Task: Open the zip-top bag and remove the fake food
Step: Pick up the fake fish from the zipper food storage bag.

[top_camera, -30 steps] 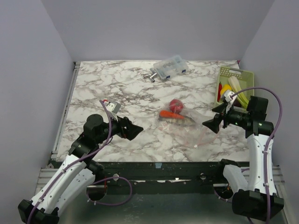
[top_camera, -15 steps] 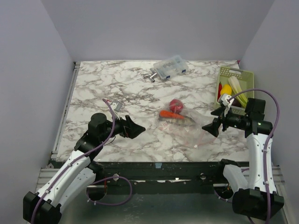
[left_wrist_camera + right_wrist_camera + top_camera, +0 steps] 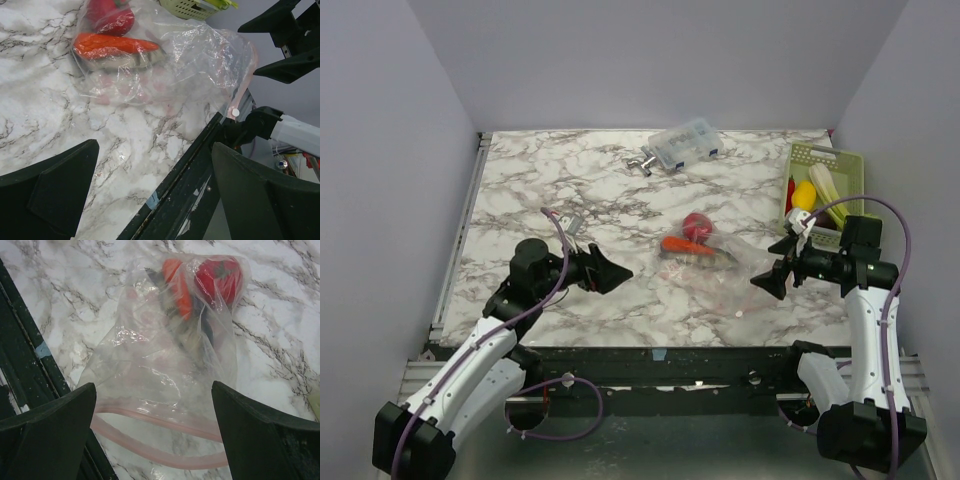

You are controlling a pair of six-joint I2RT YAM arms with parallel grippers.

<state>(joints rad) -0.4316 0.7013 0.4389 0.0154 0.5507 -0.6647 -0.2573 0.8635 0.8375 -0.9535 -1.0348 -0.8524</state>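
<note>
The zip-top bag [image 3: 718, 270] lies crumpled on the marble table right of centre, clear with a pink zipper strip [image 3: 165, 432]. Its mouth gapes toward the right arm. Inside, at the far end, fake food shows: a red piece [image 3: 697, 225], an orange carrot [image 3: 686, 245] and a dark piece [image 3: 205, 325]. My left gripper [image 3: 616, 273] is open, well above the table left of the bag, and holds nothing. My right gripper [image 3: 766, 282] is open just outside the bag's mouth, with the strip between its fingers in the wrist view [image 3: 152, 387]. The left wrist view shows the bag [image 3: 170, 55] and carrot [image 3: 115, 45].
A green basket [image 3: 848, 163] at the right edge holds a yellow lemon [image 3: 804, 192], a pale stalk [image 3: 824, 180] and a red piece. A small clear box with blue contents [image 3: 685, 143] and a metal fitting [image 3: 642, 161] sit at the back. The table's front edge [image 3: 650, 348] runs just below the bag.
My right gripper has moved away from the basket, down and slightly left toward the bag's mouth. The left gripper has edged a little right toward the bag. The bag has not moved.
</note>
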